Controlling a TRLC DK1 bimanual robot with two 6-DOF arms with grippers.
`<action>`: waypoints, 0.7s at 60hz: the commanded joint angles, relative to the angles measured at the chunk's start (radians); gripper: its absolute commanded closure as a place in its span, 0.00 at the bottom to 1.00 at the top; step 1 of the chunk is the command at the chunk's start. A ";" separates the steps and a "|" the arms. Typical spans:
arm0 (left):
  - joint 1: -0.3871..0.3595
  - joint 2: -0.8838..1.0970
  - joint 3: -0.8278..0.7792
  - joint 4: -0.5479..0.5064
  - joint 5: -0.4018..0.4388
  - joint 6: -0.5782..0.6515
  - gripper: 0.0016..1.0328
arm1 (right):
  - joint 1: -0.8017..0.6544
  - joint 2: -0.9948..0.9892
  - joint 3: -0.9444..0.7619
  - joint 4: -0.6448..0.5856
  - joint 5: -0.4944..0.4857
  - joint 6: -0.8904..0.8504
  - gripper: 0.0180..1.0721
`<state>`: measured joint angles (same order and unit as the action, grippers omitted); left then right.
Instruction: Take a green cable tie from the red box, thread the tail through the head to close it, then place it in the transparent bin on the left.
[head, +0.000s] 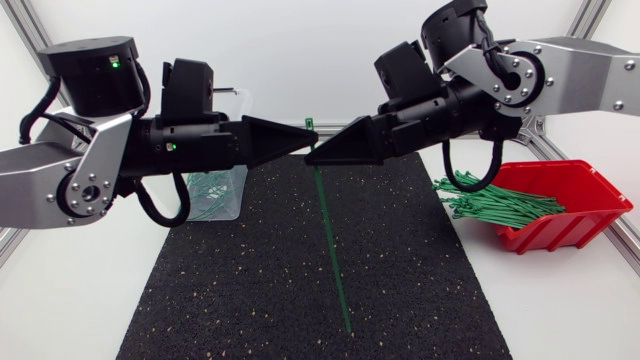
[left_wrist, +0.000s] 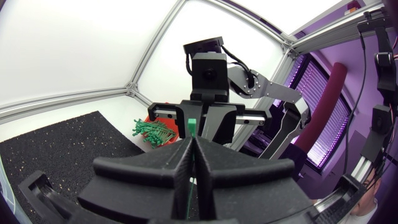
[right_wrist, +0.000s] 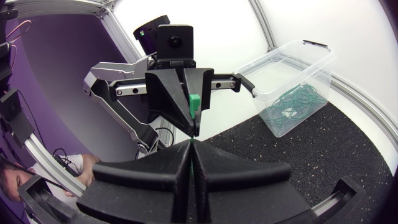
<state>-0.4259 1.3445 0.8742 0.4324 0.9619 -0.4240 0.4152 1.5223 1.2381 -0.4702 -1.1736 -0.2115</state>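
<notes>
In the upper middle of the frame, the left gripper (head: 297, 145) and right gripper (head: 313, 156) meet tip to tip above the black mat (head: 240, 290). Each has its fingers pressed together on the green cable tie (head: 330, 240), whose head pokes up above them while its tail hangs toward the lower middle. The clear bin (head: 240, 190) sits at left and the red box (head: 560, 230) at right, both holding spare ties (head: 500, 205).

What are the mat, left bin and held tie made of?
The mat: likely rubber or foam, matte black, speckled. The transparent bin: clear glossy plastic, contents show through. The green cable tie: probably nylon, thin, hangs straight.
</notes>
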 joint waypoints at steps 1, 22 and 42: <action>-0.007 -0.018 -0.011 -0.034 -0.006 0.042 0.97 | -0.006 -0.027 -0.017 0.015 -0.006 0.014 0.94; 0.024 -0.018 -0.007 -0.052 -0.005 0.082 0.97 | -0.001 -0.024 -0.026 0.027 0.005 0.017 0.83; 0.062 -0.024 0.012 -0.089 0.003 0.134 0.97 | 0.007 -0.025 -0.040 0.021 0.078 -0.003 0.40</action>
<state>-0.3744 1.3300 0.8742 0.3607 0.9600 -0.3298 0.4118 1.5124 1.2270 -0.4469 -1.1179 -0.2123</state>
